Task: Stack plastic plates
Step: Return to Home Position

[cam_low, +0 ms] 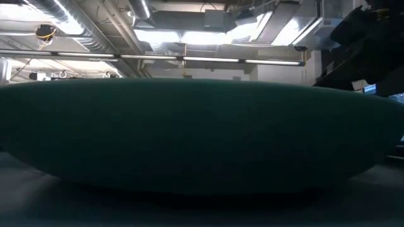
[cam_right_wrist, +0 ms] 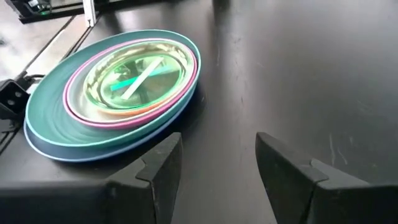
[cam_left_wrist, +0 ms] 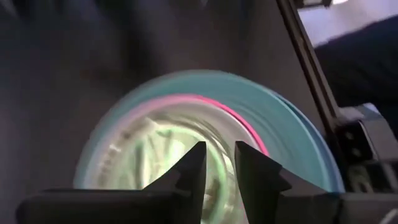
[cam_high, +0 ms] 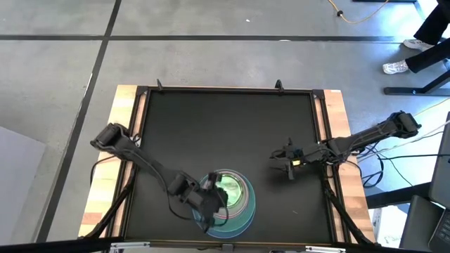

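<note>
The plastic plates (cam_high: 240, 194) stand in one stack on the black mat (cam_high: 225, 126), close to the front edge of the table (cam_high: 337, 119) and a little left of its middle. In the right wrist view the stack (cam_right_wrist: 112, 87) shows a large blue plate (cam_right_wrist: 50, 147) at the bottom, a large green one (cam_right_wrist: 46, 109) on it, then a pink rim (cam_right_wrist: 73, 111), and a small translucent green plate (cam_right_wrist: 134, 78) on top. The low view is almost filled by the dark side of the large plates (cam_low: 202, 139). The left gripper (cam_high: 213, 202) hangs over the left part of the stack; its fingers (cam_left_wrist: 198, 168) are a little apart and hold nothing. The right gripper (cam_high: 281, 163) is over bare mat, to the right of the stack and well apart from it, with its fingers (cam_right_wrist: 158, 168) wide apart and empty
</note>
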Available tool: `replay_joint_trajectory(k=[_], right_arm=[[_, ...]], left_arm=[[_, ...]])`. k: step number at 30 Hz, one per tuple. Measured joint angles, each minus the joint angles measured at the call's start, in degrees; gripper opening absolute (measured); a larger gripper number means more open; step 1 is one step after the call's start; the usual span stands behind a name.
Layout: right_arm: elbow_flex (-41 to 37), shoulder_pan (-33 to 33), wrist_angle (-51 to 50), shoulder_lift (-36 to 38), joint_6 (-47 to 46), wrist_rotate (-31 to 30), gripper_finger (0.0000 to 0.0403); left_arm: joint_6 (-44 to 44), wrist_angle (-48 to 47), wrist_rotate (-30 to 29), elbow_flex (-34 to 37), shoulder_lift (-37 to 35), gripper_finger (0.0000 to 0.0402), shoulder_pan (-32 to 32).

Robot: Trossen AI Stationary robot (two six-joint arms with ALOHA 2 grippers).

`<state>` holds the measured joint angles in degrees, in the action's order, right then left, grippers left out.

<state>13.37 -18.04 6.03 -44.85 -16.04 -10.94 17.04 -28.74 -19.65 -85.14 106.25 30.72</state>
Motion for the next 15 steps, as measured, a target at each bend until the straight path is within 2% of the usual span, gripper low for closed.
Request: replay_joint_trajectory(k=[4, 7, 15], right_arm=[[0.0, 0.01, 1.7, -1.06, 1.98, -0.18, 0.0198], [0.0, 0.02, 1.69, -1.01, 2.67, -1.61, 0.0198], [-0.02, 0.04, 1.8, -0.77, 4.96, -5.76, 0.0198]], left_arm=[[-4.86, 2.38, -0.51, 1.44, -4.13, 0.0071, -2.42], [-6.25, 6.2, -0.13, 6.1, -8.62, 0.0063, -4.35], [-6.12, 23.1, 0.02, 29.15, -25.43, 0.0044, -9.41]])
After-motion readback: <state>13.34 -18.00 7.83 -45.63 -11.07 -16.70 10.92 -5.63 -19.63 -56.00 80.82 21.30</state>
